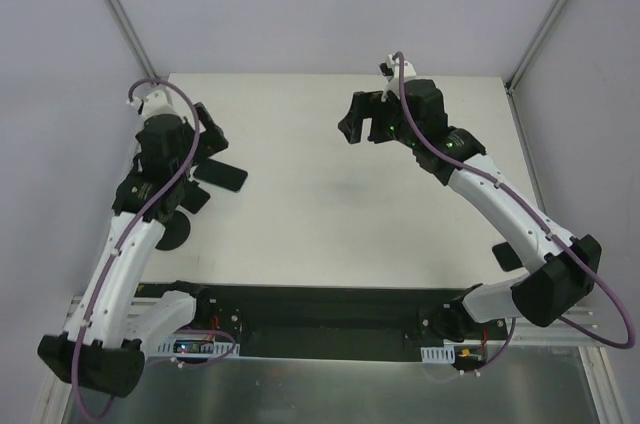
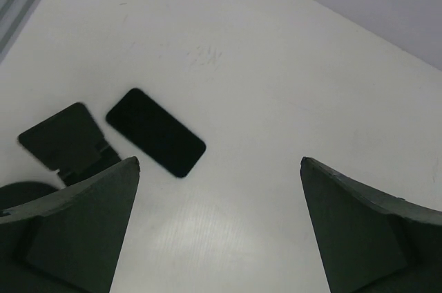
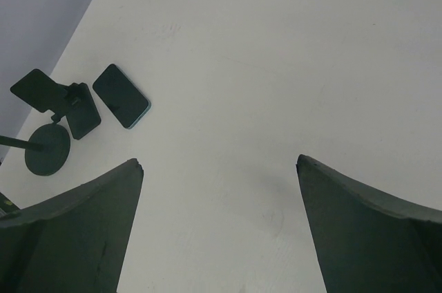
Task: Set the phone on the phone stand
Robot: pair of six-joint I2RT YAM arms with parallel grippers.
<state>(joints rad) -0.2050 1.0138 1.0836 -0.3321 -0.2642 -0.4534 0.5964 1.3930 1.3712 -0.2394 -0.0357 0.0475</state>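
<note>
The phone (image 1: pixel 222 176) is a flat black slab lying on the white table at the left; it also shows in the left wrist view (image 2: pixel 155 132) and in the right wrist view (image 3: pixel 121 96). The phone stand (image 1: pixel 172 235) stands just near-left of it, with a round disc base (image 3: pixel 47 149) and a holder plate (image 2: pixel 62 137); nothing is on it. My left gripper (image 1: pixel 205 149) hovers beside the phone and stand, open and empty (image 2: pixel 219 162). My right gripper (image 1: pixel 365 124) is open and empty (image 3: pixel 219 162) above the table's far middle.
The white table (image 1: pixel 330 214) has grey walls at the back and sides. Metal frame posts (image 1: pixel 545 34) rise at the far corners. A black rail (image 1: pixel 320 309) carries the arm bases at the near edge.
</note>
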